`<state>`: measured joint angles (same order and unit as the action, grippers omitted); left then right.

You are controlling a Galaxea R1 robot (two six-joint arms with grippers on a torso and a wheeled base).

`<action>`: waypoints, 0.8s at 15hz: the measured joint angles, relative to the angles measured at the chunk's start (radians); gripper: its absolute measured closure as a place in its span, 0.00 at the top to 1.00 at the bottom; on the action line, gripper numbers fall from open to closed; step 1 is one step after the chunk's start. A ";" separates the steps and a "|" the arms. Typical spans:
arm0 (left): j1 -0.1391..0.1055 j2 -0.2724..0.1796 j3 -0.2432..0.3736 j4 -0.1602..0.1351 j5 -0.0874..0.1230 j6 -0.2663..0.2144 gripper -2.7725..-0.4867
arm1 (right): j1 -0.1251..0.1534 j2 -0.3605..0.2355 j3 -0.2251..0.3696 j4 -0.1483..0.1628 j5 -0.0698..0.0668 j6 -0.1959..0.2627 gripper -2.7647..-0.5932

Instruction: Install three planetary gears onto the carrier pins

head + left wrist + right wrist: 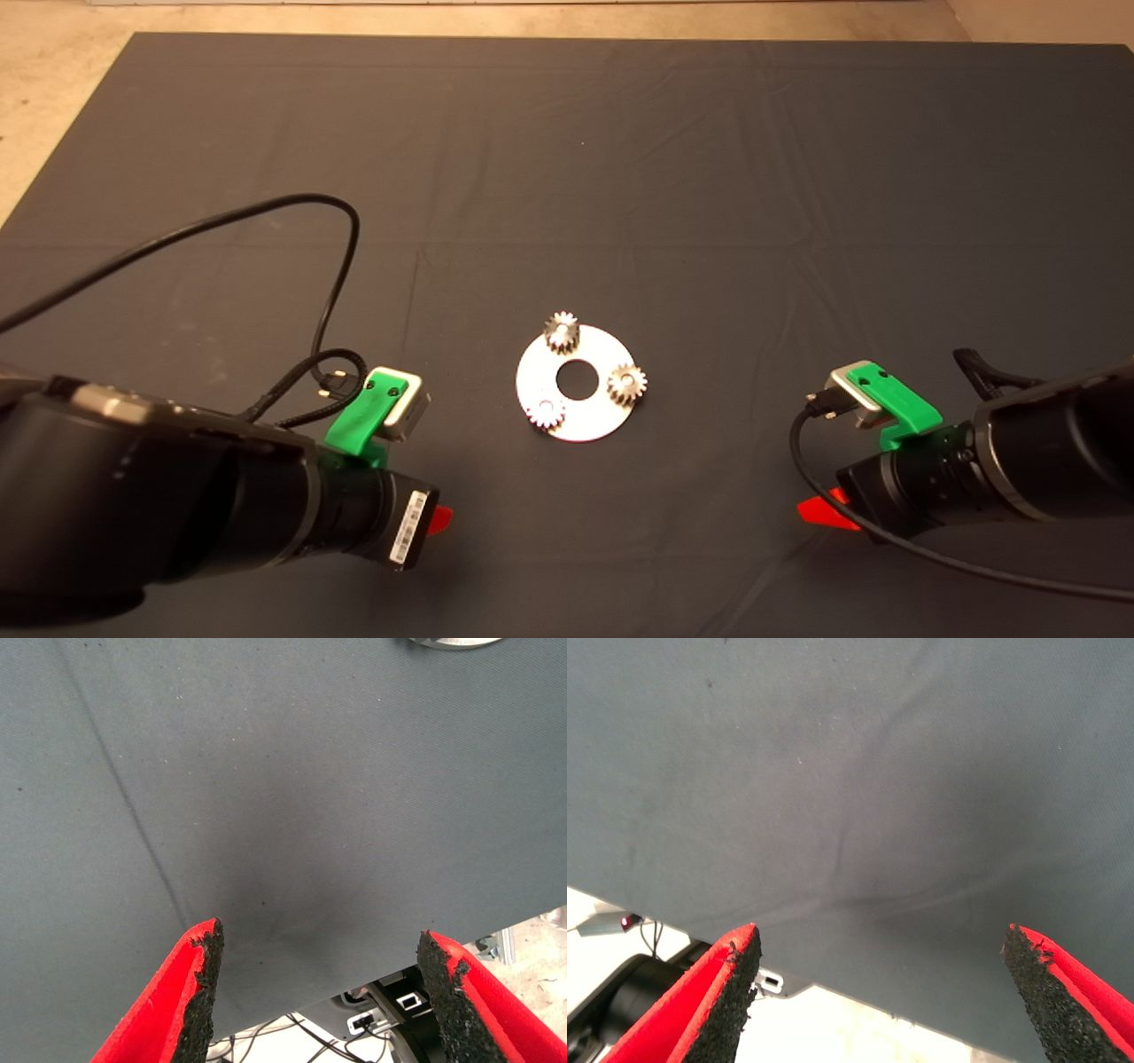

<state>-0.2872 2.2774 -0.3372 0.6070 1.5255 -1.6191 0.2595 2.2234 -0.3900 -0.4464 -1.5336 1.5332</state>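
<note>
A flat round silver disc (pixel 586 416) with a central hole lies mid-mat. Three small steel planetary gears sit on it in a triangle: one at the far edge (pixel 562 332), one at the right (pixel 626 384), one at the near left (pixel 546 413). The carrier pins are covered by the gears; only small studs show in their bores. My left gripper (pixel 440 520) hangs low at the near left, well clear of the disc, open and empty (pixel 319 992). My right gripper (pixel 824 512) waits at the near right, also open with nothing between its fingers (pixel 881 992).
The dark mat (pixel 709 177) covers most of the table; pale floor shows beyond its far and left edges. A black cable (pixel 341 266) loops over the mat from the left arm. The disc's rim (pixel 456 642) just shows in the left wrist view.
</note>
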 joint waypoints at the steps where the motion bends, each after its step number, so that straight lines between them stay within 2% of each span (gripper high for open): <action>1: 0.002 0.000 0.000 -0.002 0.001 -0.002 0.44 | -0.007 0.000 0.000 0.000 0.001 0.001 0.66; 8: 0.002 -0.003 0.002 -0.004 0.000 -0.014 0.44 | -0.018 0.002 0.000 -0.002 0.002 0.002 0.66; 12: 0.002 -0.046 0.004 -0.005 0.000 -0.016 0.44 | -0.019 0.024 0.000 -0.003 0.000 0.002 0.66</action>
<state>-0.2851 2.2319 -0.3332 0.6021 1.5255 -1.6347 0.2409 2.2474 -0.3900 -0.4491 -1.5336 1.5355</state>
